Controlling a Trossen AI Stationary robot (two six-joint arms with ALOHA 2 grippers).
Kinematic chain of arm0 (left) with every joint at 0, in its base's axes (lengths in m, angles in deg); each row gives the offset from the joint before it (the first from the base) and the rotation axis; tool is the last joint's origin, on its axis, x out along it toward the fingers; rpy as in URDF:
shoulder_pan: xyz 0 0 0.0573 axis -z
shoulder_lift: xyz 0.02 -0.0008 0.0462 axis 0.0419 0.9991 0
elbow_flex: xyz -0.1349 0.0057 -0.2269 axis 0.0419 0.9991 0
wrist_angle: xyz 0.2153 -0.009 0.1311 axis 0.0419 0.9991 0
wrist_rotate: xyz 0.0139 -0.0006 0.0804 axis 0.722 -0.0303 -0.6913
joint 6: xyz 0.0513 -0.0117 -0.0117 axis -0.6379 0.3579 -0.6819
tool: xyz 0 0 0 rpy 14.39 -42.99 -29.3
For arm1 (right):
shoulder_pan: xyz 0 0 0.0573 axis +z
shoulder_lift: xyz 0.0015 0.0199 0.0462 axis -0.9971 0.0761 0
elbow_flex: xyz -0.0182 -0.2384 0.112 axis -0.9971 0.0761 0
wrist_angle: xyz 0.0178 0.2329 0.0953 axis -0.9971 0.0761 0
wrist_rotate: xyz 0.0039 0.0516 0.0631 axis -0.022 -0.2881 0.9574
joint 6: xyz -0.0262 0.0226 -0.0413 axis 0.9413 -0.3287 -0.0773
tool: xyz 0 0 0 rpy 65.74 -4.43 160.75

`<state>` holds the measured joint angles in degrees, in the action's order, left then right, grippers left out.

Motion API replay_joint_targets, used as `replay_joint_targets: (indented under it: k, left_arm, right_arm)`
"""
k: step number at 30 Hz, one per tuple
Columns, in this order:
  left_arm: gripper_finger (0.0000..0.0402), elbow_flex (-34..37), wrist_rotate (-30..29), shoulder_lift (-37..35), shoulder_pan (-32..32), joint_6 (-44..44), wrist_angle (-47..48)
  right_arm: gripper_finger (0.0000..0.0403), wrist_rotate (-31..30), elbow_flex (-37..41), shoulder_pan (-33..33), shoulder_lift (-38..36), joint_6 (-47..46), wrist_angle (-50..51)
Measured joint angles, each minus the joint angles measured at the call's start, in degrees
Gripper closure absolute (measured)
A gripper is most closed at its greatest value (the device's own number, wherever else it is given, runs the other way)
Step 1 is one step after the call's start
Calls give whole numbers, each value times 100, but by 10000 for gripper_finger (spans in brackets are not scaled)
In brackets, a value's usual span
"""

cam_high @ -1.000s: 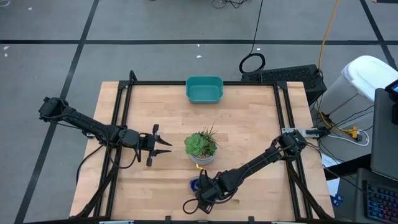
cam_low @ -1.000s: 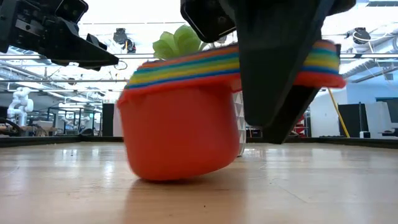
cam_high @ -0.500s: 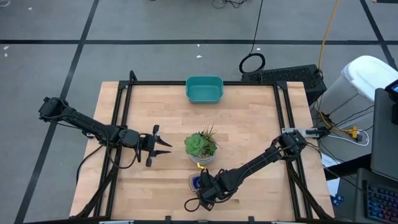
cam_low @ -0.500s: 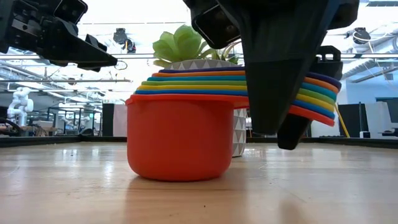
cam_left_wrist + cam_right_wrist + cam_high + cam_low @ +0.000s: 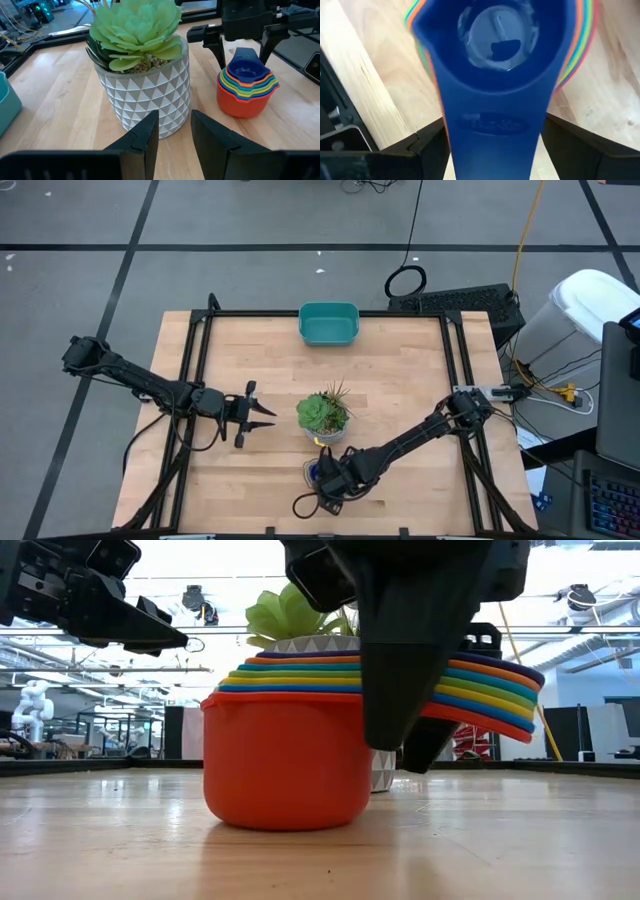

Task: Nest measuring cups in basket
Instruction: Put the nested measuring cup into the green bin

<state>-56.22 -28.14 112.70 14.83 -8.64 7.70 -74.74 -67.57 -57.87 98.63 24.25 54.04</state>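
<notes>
The measuring cups (image 5: 315, 474) stand nested in one stack near the table's front edge, just in front of a potted plant (image 5: 323, 415). The orange bottom cup (image 5: 290, 755) rests flat on the wood, and a dark blue cup (image 5: 246, 70) is on top. My right gripper (image 5: 243, 50) points down over the stack, open. Its fingers stand on either side of the fanned handles (image 5: 500, 690). The teal basket (image 5: 328, 323) sits at the far edge. My left gripper (image 5: 262, 418) hovers open to the left of the plant, holding nothing.
The plant's white patterned pot (image 5: 142, 95) stands between the stack and the basket, right behind the cups. Black frame rails (image 5: 196, 360) run along the table's left, right and far sides. Bare wood lies to the left and right of the plant.
My right gripper has opened and let go of the cups' handles. A second ago the stack was tipped with one side of the orange cup off the wood. It now sits flat and upright, handles drooping. My left gripper has kept still.
</notes>
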Motion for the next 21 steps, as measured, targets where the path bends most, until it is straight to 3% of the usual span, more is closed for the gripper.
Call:
replay_joint_targets:
  k: [21]
  left_arm:
    - [284, -1, -2, 0, -1, 144, 9]
  right_arm:
    - [194, -463, 0, 3, 0, 647, 46]
